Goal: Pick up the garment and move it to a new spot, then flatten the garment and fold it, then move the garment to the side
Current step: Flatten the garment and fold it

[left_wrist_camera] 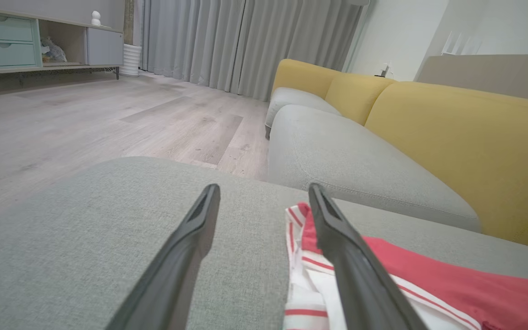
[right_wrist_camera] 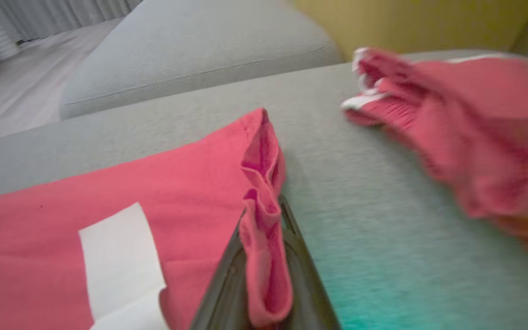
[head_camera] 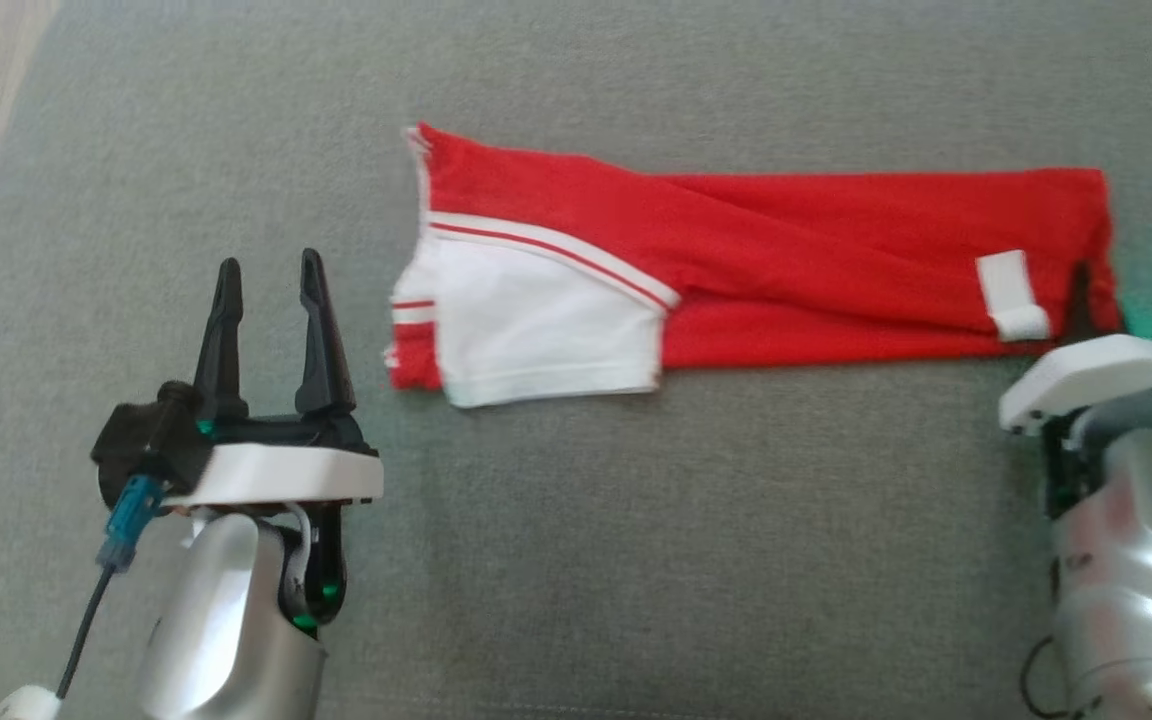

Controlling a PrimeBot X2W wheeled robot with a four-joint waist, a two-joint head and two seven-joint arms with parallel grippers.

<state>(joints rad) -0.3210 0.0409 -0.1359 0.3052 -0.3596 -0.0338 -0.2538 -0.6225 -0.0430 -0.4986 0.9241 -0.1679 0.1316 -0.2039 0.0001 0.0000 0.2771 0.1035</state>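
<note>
The red-and-white garment (head_camera: 756, 270) lies folded in a long band across the grey sofa seat (head_camera: 636, 560), with its white-panelled end toward 9 o'clock in the head view and its plain red end toward 3 o'clock. The right pincer (head_camera: 1084, 290) is clamped on that 3 o'clock edge — red hem bunched between its dark fingers (right_wrist_camera: 312, 298) — with a second red cloth (right_wrist_camera: 465, 133) apart at 2 o'clock. The left pincer (head_camera: 270, 262), at 8 o'clock, stands spread wide and empty, near the white end.

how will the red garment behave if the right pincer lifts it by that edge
Probably floppy: the red garment lies flat and its edge bunches in the shut right pincer, so the rest would likely hang and drag. Thin cloth, so likely light.
</note>
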